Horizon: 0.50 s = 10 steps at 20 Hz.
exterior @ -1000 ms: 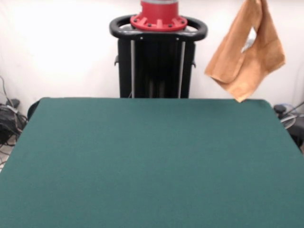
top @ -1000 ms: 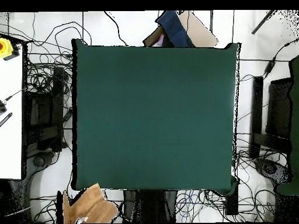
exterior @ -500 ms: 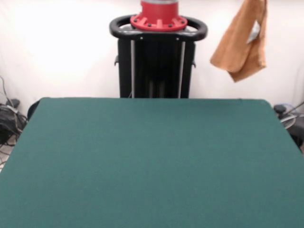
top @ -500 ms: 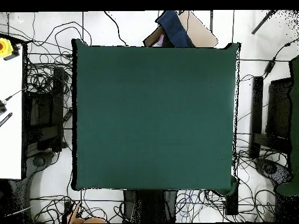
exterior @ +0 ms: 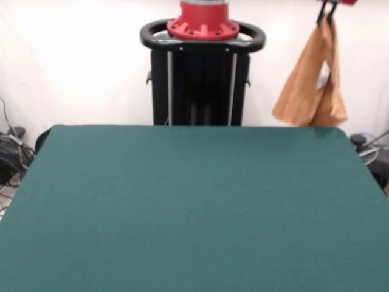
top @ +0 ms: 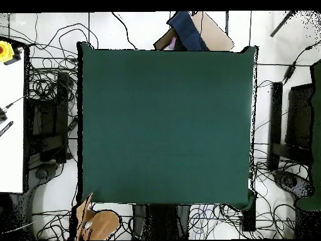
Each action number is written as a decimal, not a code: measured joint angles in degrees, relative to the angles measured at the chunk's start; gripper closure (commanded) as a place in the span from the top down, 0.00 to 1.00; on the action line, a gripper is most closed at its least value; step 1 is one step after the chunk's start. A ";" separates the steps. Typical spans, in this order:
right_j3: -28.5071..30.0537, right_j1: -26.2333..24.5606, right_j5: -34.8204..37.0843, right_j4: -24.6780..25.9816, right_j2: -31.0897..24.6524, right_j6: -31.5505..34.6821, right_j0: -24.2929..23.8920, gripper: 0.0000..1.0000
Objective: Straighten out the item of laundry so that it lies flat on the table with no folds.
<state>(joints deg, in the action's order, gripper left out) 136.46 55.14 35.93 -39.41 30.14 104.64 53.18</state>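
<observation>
Fingers (exterior: 329,7) pinched shut on the top of the towel (exterior: 312,85), right at the top edge of the front view; only the dark tips and a bit of red arm show.

Towel hangs free from that one grip point, bunched into a narrow drape with vertical folds. White label (exterior: 324,75) faces the camera partway down. Bottom hem sits about level with the counter's (exterior: 194,207) far edge in the front view, near the far-right corner. Overhead view puts the towel (top: 97,224) just off the counter's (top: 166,125) bottom-left corner, over the cabled floor, not over the felt.

Judgement: step in hand is bringing the hanging towel over the counter to lay it out. To do it well:
- translate inward first, so the whole drape is above the felt before descending
- lower until the bottom hem touches, then drag sideways while lowering so the cloth unrolls instead of piling
- release only once most of it lies down

Risk: the hem catching the counter edge, or a straight drop leaving a crumpled heap.
</observation>
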 measured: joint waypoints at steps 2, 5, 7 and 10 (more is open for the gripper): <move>2.06 -0.52 -7.39 0.75 -3.11 0.00 -4.55 0.00; 4.02 -1.62 -16.93 2.81 -6.38 0.00 -10.47 0.00; 4.46 -2.12 -20.27 4.09 -7.29 0.01 -12.72 0.00; 4.38 -2.90 -25.19 9.08 -8.02 0.00 -17.37 0.00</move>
<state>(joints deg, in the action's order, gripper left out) 140.84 52.24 10.74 -30.33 22.13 104.64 35.81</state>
